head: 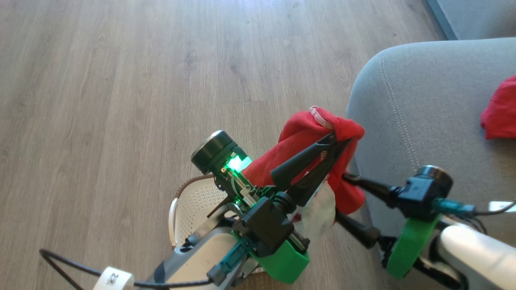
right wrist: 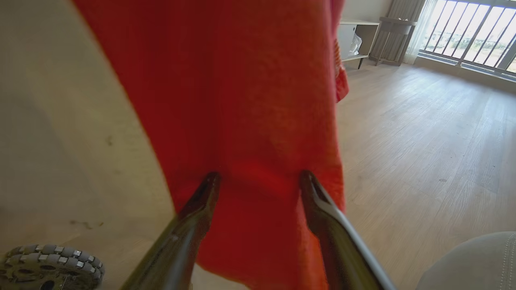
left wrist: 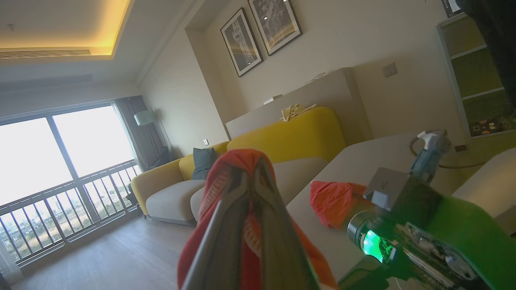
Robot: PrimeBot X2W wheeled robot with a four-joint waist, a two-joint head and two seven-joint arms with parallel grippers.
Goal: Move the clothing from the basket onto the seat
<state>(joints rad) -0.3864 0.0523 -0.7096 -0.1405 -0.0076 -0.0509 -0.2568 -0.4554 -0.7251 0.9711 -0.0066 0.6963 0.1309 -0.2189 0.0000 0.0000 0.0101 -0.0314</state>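
Seat (head: 423,100): plain grey fabric, pale stitched seam.
Held garment (head: 306,133), just left of seat: bright red, white striped trim at top, white lining below.
Second garment (head: 500,108), on seat: same red, plain.
Basket (head: 193,201), left of seat: cream-white, dotted with small holes, brown woven-look rim.
Floor (head: 121,80), left of seat: grey-brown wood grain, planks.
Left gripper (head: 342,139): black fingers, green mount, green glowing light.
Right gripper (head: 342,196): black fingers, green mount, white forearm.
Sofa (left wrist: 290,133), beyond seat: yellow back, pale grey cushions.
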